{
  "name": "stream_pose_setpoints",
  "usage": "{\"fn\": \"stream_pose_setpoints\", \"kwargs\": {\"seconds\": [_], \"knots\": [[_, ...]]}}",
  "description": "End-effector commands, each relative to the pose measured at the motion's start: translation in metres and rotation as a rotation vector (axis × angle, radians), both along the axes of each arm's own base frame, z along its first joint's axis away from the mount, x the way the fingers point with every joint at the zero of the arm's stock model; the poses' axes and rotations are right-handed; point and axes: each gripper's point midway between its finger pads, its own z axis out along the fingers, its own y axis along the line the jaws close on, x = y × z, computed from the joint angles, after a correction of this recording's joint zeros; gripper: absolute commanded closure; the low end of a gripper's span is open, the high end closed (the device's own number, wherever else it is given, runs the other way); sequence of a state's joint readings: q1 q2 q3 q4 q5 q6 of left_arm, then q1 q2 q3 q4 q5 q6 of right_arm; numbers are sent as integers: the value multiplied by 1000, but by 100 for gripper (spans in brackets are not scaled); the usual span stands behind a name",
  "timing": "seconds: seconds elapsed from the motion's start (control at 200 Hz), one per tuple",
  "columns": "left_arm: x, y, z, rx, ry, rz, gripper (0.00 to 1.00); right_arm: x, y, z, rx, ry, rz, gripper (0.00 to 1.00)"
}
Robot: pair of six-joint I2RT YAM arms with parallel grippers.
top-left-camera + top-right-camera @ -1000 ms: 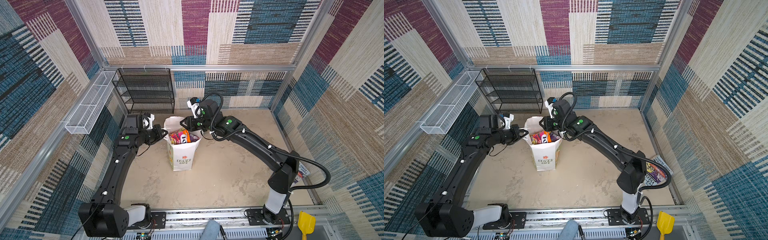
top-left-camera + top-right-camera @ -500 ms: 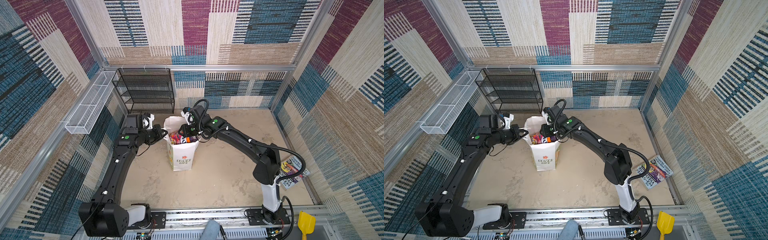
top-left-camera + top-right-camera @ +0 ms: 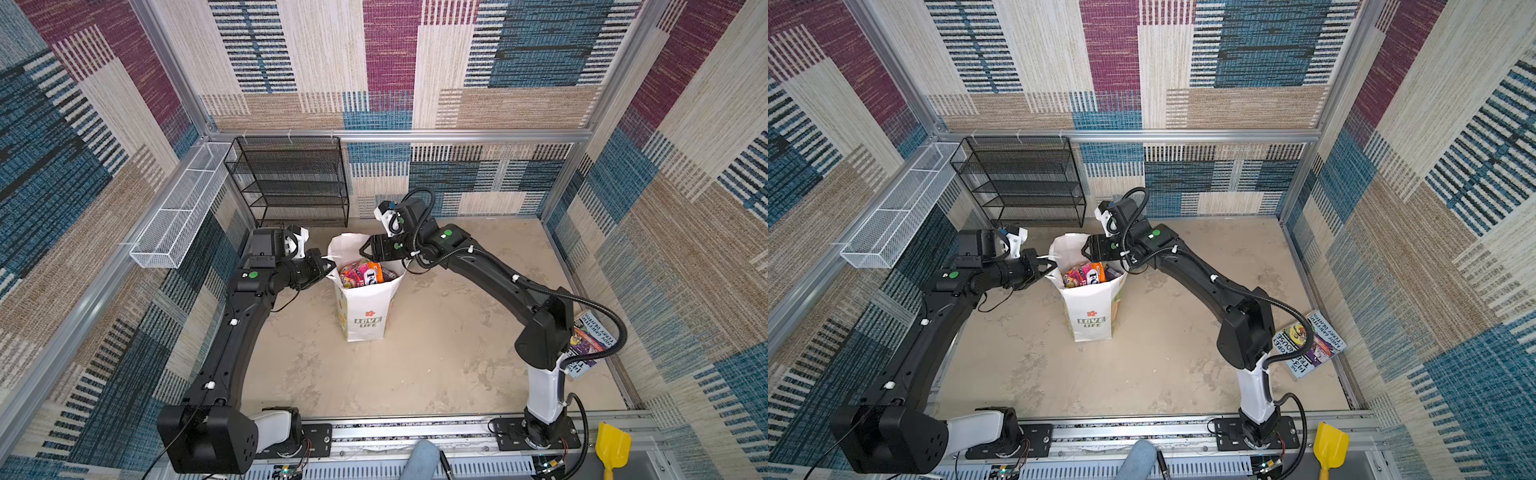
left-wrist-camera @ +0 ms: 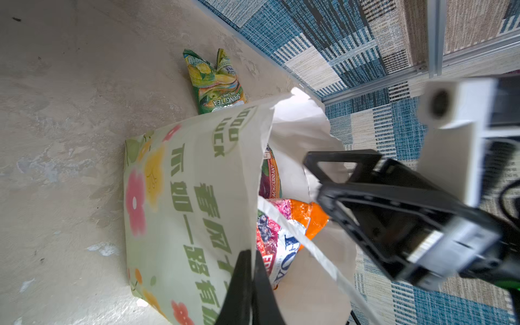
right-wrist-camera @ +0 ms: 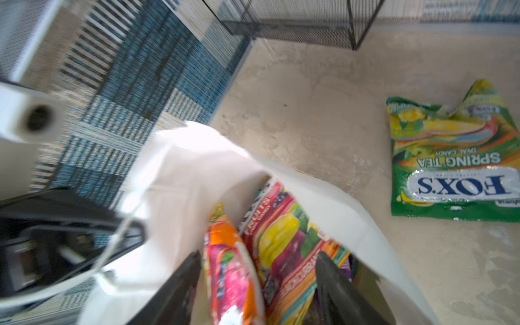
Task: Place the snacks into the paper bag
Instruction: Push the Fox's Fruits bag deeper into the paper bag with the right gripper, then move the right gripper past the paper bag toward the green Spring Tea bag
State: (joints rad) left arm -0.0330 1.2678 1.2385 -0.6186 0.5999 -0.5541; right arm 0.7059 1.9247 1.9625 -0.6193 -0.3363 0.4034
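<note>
— Top views: where does the bag (image 3: 365,307) stand?
— Upright on the floor (image 3: 415,365), left of middle, mouth open, between the two arm ends. The "LOVE LIFE" print faces the arm bases.
— Left gripper (image 3: 330,266)?
— At the bag's left rim. In the left wrist view its fingers (image 4: 239,287) are pressed together with the rim paper pinched between them.
— Right gripper (image 3: 365,251)?
— Over the bag's far rim, pointing into the mouth. In the right wrist view the jaws stand wide apart, one dark finger on either side of the packets (image 5: 281,242). Nothing is clamped. Whether the fingers brush the packets I cannot tell; the picture is blurred.
— And the packets?
— Several stand on end inside the bag, tops near the rim: an orange-pink one, a yellow-and-purple fruit one, and a "FOX'S" label showing in both top views. The count is unclear.
— Any outside?
— One. A green packet (image 5: 450,160) marked "SPRING TEA" lies flat on the floor near the bag, with bare floor between the two in the right wrist view. Only the wrist views show it.
— Anything else?
— A black wire shelf (image 3: 291,183) stands against the back wall behind the bag. A book (image 3: 1312,345) lies on the floor by the right wall, near the right arm's elbow and well apart from the bag.
</note>
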Motion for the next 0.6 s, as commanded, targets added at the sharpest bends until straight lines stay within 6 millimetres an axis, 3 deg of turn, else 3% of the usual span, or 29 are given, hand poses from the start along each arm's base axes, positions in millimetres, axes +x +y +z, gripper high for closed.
{"fn": "stream_pose_setpoints", "kwargs": {"seconds": [0.0,0.05,0.24,0.391,0.506,0.596], "knots": [[5,1,9,-5,-41,4,100,-11,-1,63,123,-125,45,22],[5,1,9,-4,-43,5,100,-10,-12,79,134,-166,23,16],[5,2,8,5,-41,12,100,-1,-78,117,224,-226,-120,11],[5,2,7,2,-35,10,100,10,-147,128,274,-283,-309,2],[6,2,6,1,-31,14,100,31,-195,92,296,-205,-429,1],[5,3,7,3,-34,15,100,46,-218,61,324,-135,-478,1]]}}
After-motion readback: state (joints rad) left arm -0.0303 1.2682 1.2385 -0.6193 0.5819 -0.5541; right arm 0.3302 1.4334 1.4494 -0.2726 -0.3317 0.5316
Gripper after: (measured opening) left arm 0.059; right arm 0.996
